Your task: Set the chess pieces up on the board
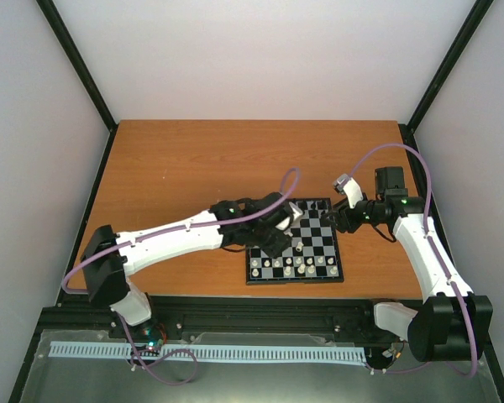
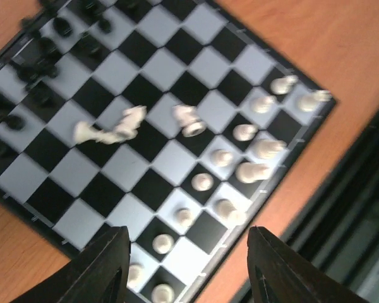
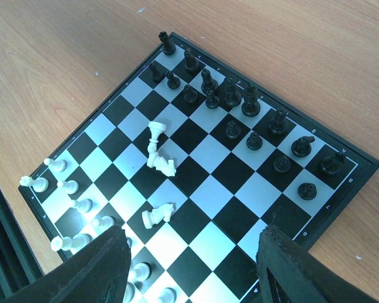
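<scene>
The board [image 1: 317,245] lies at the table's middle front. Black chess pieces [image 3: 230,95] stand in its two far rows. White chess pieces [image 3: 69,205] stand along the near edge. Three white pieces lie tipped over mid-board: two together [image 3: 158,154] and one knight [image 3: 158,214]. They show in the left wrist view too [image 2: 129,123]. My left gripper [image 2: 189,278] is open and empty above the white rows [image 2: 240,170]. My right gripper [image 3: 192,271] is open and empty above the board's right side. In the top view both grippers, left [image 1: 279,239] and right [image 1: 338,220], hover over the board.
The board sits on an orange wooden table [image 1: 193,159] with white walls on three sides. A black rail [image 1: 260,315] runs along the near edge just behind the board's white side. The two arms converge over the board, close to each other.
</scene>
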{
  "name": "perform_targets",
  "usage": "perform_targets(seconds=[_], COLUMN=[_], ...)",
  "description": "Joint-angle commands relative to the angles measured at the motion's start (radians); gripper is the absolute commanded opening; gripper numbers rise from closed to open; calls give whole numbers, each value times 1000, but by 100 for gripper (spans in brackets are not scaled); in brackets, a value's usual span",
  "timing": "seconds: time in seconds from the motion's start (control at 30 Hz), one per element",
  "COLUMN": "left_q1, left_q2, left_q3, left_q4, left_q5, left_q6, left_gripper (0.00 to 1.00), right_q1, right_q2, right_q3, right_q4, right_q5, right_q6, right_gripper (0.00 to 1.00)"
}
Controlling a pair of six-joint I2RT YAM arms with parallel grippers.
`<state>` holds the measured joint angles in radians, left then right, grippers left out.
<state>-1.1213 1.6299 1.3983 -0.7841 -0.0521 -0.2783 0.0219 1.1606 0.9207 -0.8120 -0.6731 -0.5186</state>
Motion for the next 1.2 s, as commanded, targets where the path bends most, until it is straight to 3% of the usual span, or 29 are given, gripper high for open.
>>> perform_targets(seconds=[0.0,0.23,0.5,0.73,0.97,1.17], left_q1=[101,131,130,130,130,130], left_q2=[-21,101,227,346,474,497], left_q3=[-130,-77,24,143,271,285], left_q4=[125,154,150,124,35,-6], left_q5=[27,21,20,47,21,6], left_q6=[-54,21,207,335,386,395], left_gripper=[53,44,44,41,37,39], right_q1=[-7,-10,-39,-71,-76,-80], right_q2=[9,7,-13,20,14,14], right_q3=[-7,-9,-19,-12,-13,-13], right_q4=[0,0,60,45,41,38], right_q5=[-19,-8,106,86,81,75], right_q6=[-14,-14,49,42,36,34], right_gripper=[55,55,55,56,56,56])
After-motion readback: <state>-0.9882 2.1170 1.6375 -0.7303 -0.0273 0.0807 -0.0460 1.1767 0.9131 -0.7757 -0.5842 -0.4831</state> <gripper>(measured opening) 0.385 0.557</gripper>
